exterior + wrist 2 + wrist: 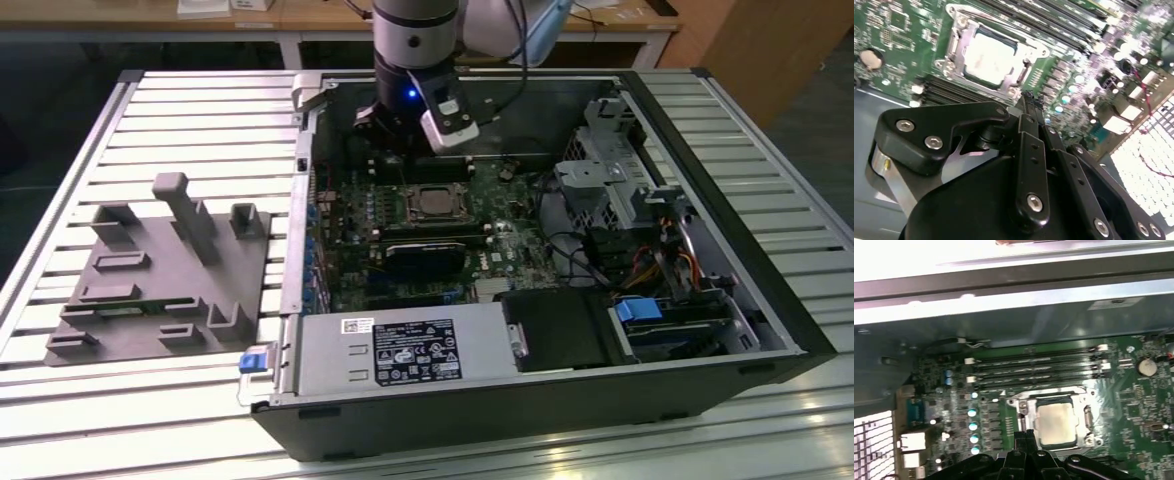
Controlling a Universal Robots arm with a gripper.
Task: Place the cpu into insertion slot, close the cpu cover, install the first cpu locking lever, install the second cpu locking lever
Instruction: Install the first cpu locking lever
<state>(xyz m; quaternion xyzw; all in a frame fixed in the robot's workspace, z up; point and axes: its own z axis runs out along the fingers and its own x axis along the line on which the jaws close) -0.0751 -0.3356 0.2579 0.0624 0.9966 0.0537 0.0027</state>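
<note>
The cpu lay flat in the slot, its dull grey top facing up. The cover was down around the chip, with its silvery frame lying along the chip's edges and the top showing through the window. Thin metal rods ran along the sides of the frame, though whether they were latched could not be made out.

The gripper hung just beside one corner of the cover. Its black fingers were pressed together at the tips with nothing between them (contact with the frame could not be judged). In the first wrist view the same closed tips sat next to the socket's edge, over the green board.

Long black memory slots ran parallel on the far side of the socket from the gripper.

In the exterior view the arm reached down into an open case. The case rested on a slatted table. A grey fixture stood on the table at the exterior view's left, well apart from the socket.
</note>
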